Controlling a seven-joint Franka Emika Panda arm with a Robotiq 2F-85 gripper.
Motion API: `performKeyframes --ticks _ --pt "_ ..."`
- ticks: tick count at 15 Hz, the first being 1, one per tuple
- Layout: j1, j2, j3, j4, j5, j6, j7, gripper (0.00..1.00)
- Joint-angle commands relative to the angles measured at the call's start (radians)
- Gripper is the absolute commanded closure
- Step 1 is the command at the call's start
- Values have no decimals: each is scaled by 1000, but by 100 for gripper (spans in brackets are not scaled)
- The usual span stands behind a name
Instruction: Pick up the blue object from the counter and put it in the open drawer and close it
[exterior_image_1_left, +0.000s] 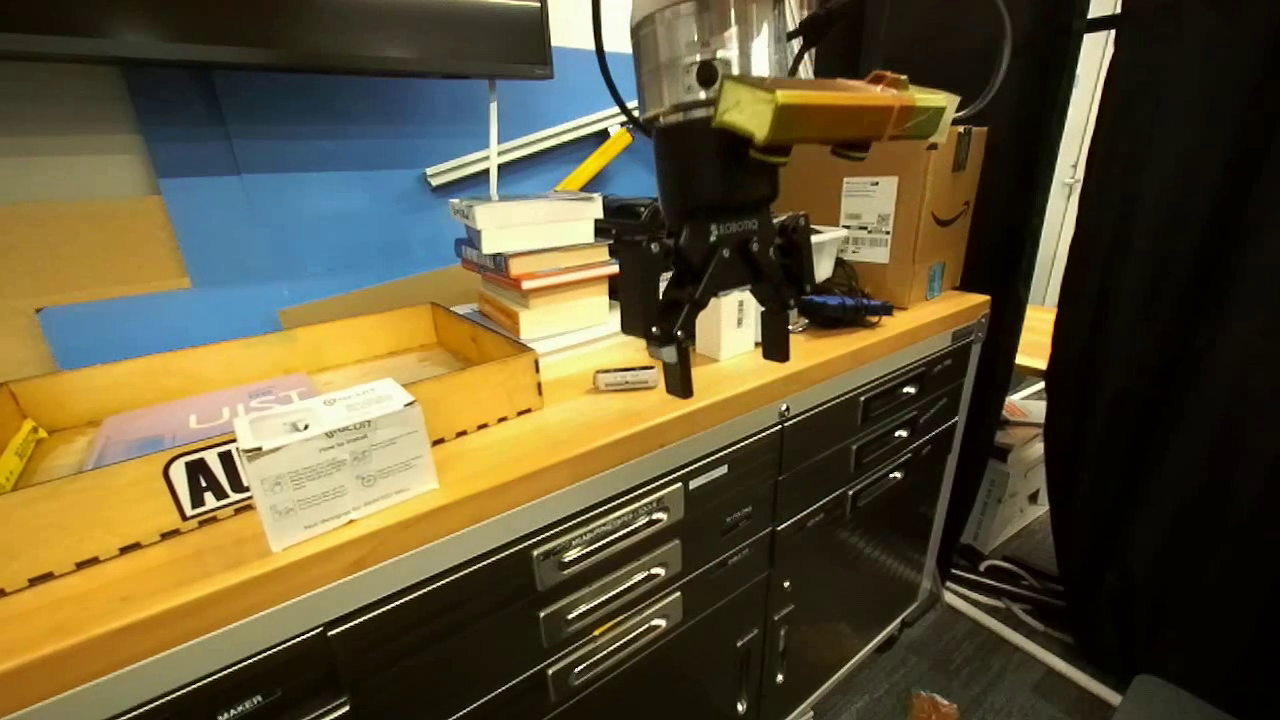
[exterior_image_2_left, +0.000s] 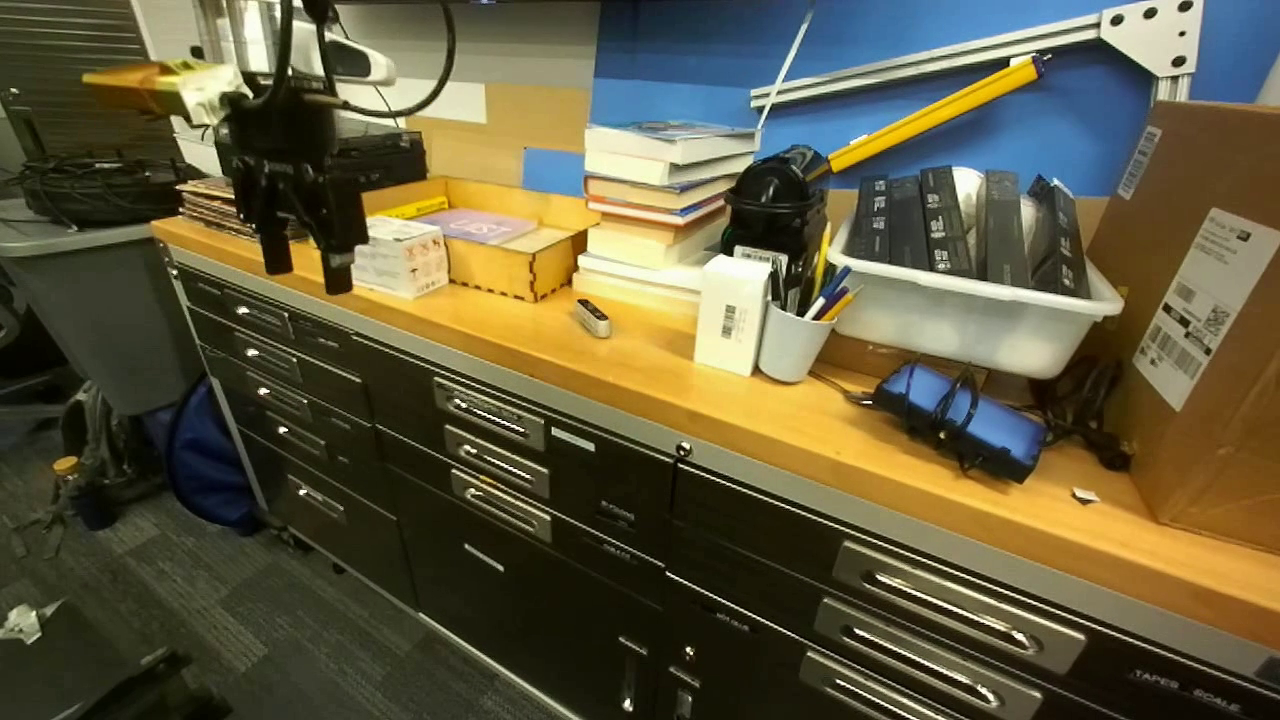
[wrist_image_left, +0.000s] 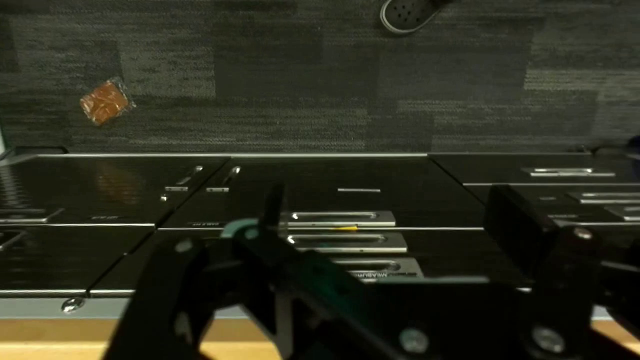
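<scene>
Gripper (exterior_image_1_left: 727, 376): jaws stood apart, held nothing | blue object: seen on the counter by the white bin, above the drawer fronts (exterior_image_1_left: 600, 540), which looked flush | risk: descent might snag counter (wrist_image_left: 50, 332) or handles (wrist_image_left: 350, 245), as both showed around it in wrist view

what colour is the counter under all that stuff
The counter is light brown; it shows best in an exterior view.

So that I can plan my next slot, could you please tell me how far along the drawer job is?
Not done yet: the wide black drawers look shut, and the blue object still shows on the visible counter. In hand: nothing; the pincer hangs open and empty. Left: getting the blue object into a drawer and closing it.
</scene>
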Motion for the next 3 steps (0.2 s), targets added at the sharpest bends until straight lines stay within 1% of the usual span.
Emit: performKeyframes --ticks 1,3 --pt "13 -9 -19 7 2 -2 4 0" --pt "12 -15 -23 8 7 -2 3 0"
